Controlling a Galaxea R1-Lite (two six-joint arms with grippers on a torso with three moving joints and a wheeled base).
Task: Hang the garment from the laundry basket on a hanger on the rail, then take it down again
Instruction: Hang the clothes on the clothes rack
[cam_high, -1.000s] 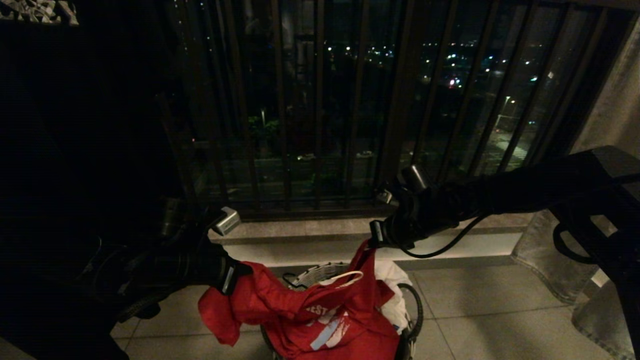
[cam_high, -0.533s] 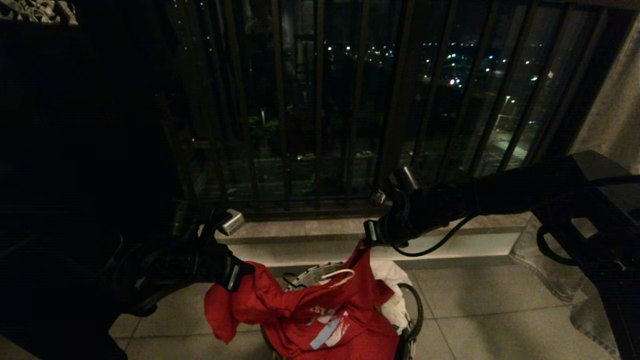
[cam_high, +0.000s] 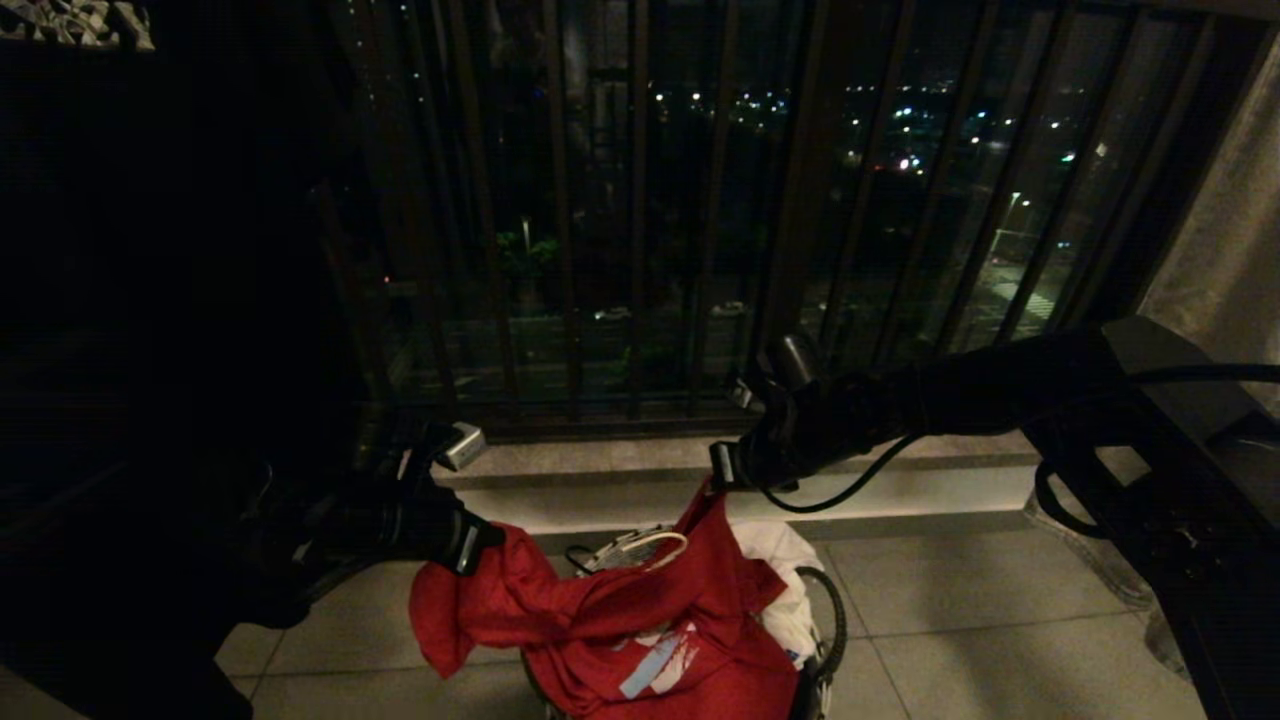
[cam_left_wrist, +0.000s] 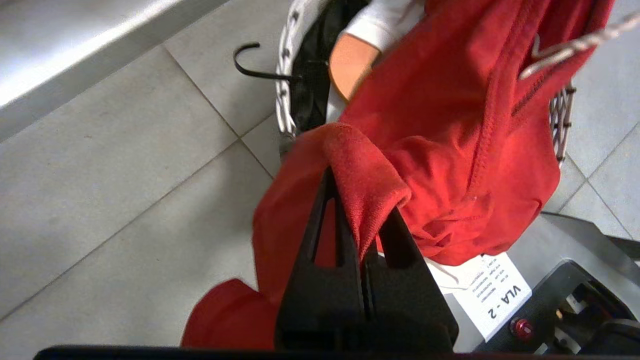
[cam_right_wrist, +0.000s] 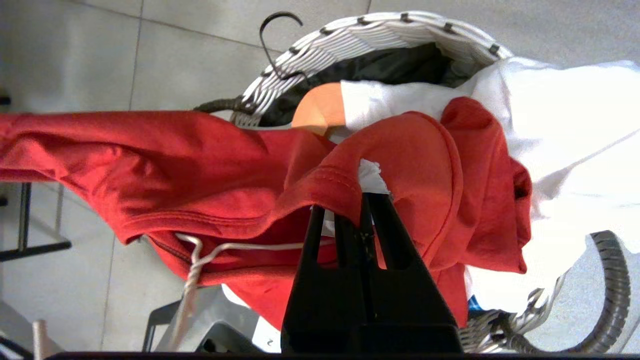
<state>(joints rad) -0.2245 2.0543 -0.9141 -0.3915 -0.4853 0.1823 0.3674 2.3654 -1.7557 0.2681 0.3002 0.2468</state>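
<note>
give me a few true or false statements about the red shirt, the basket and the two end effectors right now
1. Both end effectors are shut on the red shirt. True: the left end effector and the right end effector each pinch a fold of it.
2. The red shirt lies flat on the floor tiles. False: it is held up over the basket.
3. A white wire hanger is inside the red shirt. True.
4. The basket is empty under the shirt. False: a white shirt and dark cloth lie in it.
5. The red shirt hangs from a rail. False: no rail shows; the end effectors hold it.
</note>
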